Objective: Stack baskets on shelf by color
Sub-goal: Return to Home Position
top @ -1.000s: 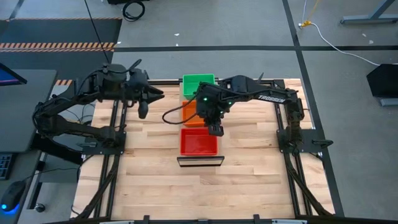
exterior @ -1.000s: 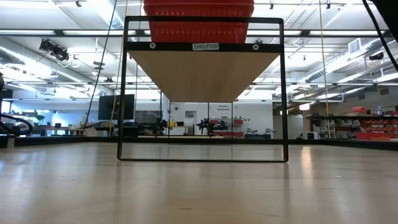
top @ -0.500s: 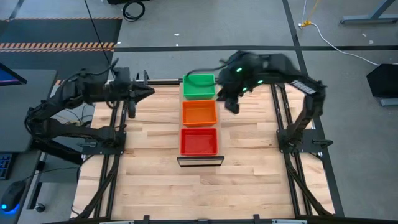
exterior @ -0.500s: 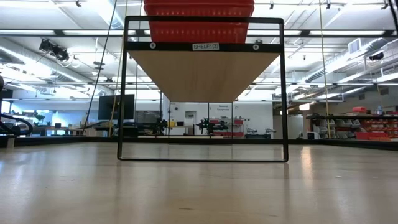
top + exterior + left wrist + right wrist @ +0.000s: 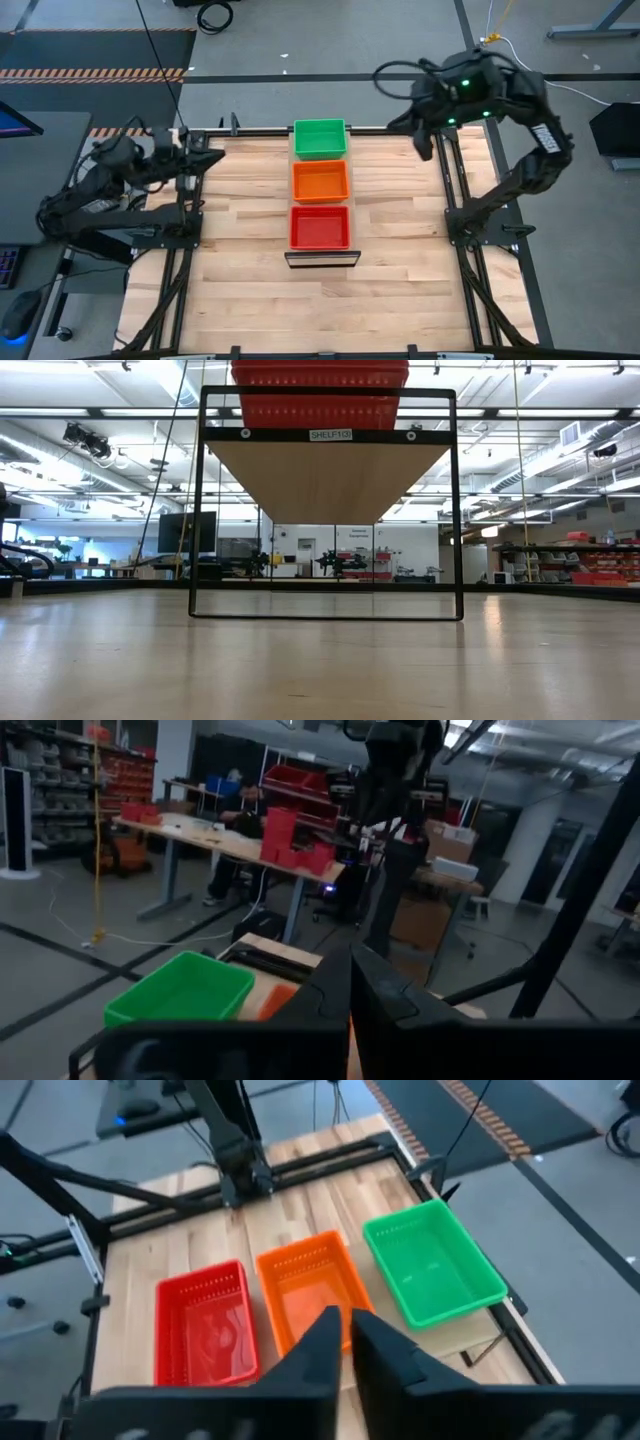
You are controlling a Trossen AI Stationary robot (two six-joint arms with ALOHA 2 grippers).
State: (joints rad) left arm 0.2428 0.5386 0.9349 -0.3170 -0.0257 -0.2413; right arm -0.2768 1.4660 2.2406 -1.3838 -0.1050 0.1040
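Three basket stacks sit in a row on the shelf (image 5: 322, 258): green (image 5: 320, 139) at the far end, orange (image 5: 320, 182) in the middle, red (image 5: 320, 227) nearest. The low view shows the red stack (image 5: 320, 395) resting on the shelf board (image 5: 325, 470) inside its black frame. My left gripper (image 5: 203, 160) hovers shut and empty by the table's far left corner, pointing at the baskets. My right gripper (image 5: 421, 142) hangs shut and empty high over the far right corner. The right wrist view looks down on the green (image 5: 432, 1275), orange (image 5: 305, 1285) and red (image 5: 205, 1325) baskets.
Bare butcher-block tabletop (image 5: 250, 290) lies on both sides of the shelf and toward the near edge. Black arm mounts stand at the left (image 5: 180, 225) and right (image 5: 470, 225) sides. A person sits at a workbench (image 5: 240, 815) in the room beyond.
My right gripper has risen from just above the orange basket and swung away toward the table's far right corner. My left arm has drawn back toward the left edge. The baskets have stayed in place.
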